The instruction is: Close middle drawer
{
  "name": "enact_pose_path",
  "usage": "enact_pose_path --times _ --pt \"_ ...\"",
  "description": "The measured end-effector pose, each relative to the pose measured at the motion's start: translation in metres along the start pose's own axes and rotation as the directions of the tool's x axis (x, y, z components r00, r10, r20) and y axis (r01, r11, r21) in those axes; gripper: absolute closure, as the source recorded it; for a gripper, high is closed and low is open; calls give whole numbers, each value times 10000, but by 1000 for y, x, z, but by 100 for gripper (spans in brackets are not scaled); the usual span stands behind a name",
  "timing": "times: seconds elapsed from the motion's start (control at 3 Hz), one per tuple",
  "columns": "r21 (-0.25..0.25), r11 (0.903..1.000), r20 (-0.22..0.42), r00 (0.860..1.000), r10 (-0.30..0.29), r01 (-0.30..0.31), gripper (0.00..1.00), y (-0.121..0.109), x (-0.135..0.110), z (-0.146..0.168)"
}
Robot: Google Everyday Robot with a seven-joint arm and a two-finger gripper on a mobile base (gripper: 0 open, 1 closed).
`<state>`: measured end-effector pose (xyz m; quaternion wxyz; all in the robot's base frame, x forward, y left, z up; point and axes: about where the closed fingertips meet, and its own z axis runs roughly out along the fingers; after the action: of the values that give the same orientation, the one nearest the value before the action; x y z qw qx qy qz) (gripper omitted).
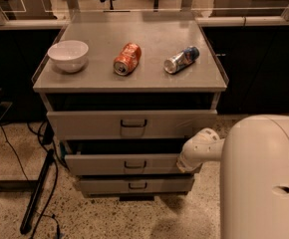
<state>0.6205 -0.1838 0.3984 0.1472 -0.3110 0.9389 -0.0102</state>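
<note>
The grey cabinet has three drawers. The middle drawer (99, 164), a low grey front with a small central pull handle (134, 165), stands out a little from the cabinet, with a dark gap above it. My gripper (185, 164) is at the end of the white arm (204, 148) and sits against the right end of the middle drawer's front. Its tips are hidden by the arm. The taller top drawer (132, 124) also stands slightly out, and the lowest drawer (134, 185) shows just below.
On the cabinet top (149, 76) stand a white bowl (68, 55), an orange can (127, 59) on its side and a blue-and-silver can (181, 59) on its side. My white body (261, 178) fills the lower right. A black stand leg and cables (37, 193) lie at the left on the floor.
</note>
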Motion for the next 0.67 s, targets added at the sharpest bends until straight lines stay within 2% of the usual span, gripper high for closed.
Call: enact_pose_path --times 0.67 --pt "203 9997 88 9999 121 -123 100 -15 -7 9"
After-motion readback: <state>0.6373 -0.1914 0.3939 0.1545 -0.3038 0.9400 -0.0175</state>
